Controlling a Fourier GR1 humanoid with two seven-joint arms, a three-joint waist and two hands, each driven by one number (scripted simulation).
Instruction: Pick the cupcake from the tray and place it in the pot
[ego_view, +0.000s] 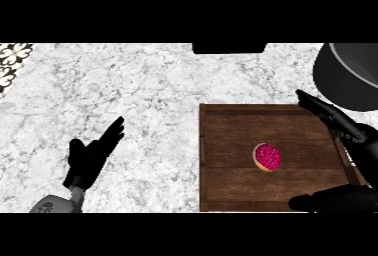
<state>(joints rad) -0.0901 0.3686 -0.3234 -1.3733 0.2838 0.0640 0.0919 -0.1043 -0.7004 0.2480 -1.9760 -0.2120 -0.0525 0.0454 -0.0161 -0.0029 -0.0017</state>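
A cupcake (267, 157) with pink frosting lies on the brown wooden tray (229, 130), near the tray's middle. The dark pot (351, 75) stands at the upper right, cut off by the picture's edge. My right hand (347, 132) is open over the tray's right side, fingers stretched toward the pot and thumb low near the tray's front edge; the cupcake sits apart from it, to the left of the palm. At the lower left, my left hand (92, 155) rests open on the counter, fingers up.
The white marble counter (111, 90) spreads left of the tray. A patterned tile patch (11, 62) shows at the upper left corner. A black block (229, 47) sits at the counter's far edge.
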